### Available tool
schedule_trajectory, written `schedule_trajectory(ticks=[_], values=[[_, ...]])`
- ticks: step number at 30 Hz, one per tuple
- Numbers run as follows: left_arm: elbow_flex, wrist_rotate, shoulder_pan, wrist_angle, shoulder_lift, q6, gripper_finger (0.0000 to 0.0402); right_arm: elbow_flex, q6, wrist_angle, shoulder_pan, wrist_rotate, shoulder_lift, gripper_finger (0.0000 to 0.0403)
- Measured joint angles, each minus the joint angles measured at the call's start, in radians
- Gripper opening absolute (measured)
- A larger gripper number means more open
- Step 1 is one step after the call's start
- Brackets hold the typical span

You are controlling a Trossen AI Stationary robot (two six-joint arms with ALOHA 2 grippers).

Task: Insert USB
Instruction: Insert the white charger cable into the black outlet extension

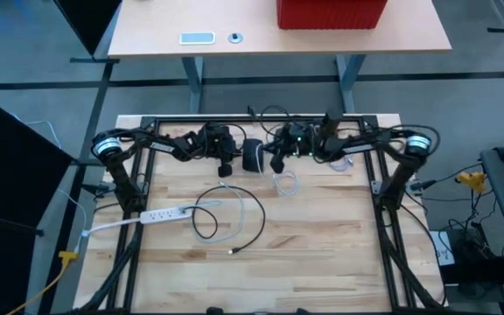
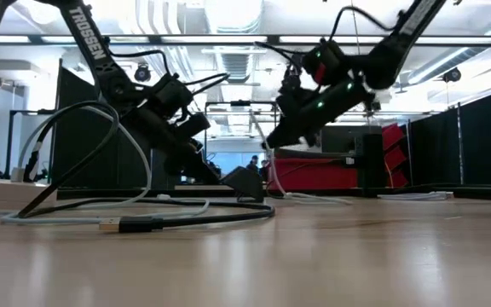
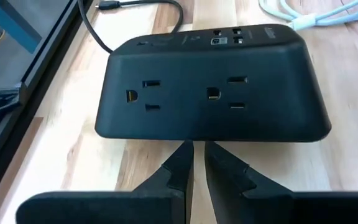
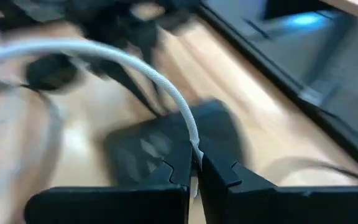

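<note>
Right wrist view shows the right gripper (image 4: 194, 171) pinching a white braided cable (image 4: 166, 93) above the black wedge-shaped power hub (image 3: 213, 87), while the left gripper (image 3: 194, 165) fingers sit nearly together, empty.

A robotics lab: black-framed wooden table (image 1: 322, 254), ceiling strip lights (image 2: 228, 17), office desk (image 1: 147, 26) beyond.

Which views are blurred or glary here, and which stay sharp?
Right wrist view: smeared background, only the white cable at the right hand reads clearly. Left wrist view: sharp on the black power hub. Low view: ceiling lights glare, arms dark. High view: evenly lit.
</note>
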Motion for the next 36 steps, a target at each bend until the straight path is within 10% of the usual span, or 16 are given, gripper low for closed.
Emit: schedule_trajectory(ticks=[4,15,36], values=[[0.009,0.000,-0.011,0.000,0.000,0.003,0.0027,0.001,-0.048,-0.176,-0.011,0.135,-0.018,0.0001],[0.051,-0.013,-0.059,-0.009,0.082,-0.012,0.0027,0.023,0.006,-0.128,0.079,0.101,0.139,0.0001],[0.052,0.004,-0.110,-0.181,0.006,-0.031,0.0027,0.025,-0.003,-0.266,0.162,0.176,-0.016,0.0001]])
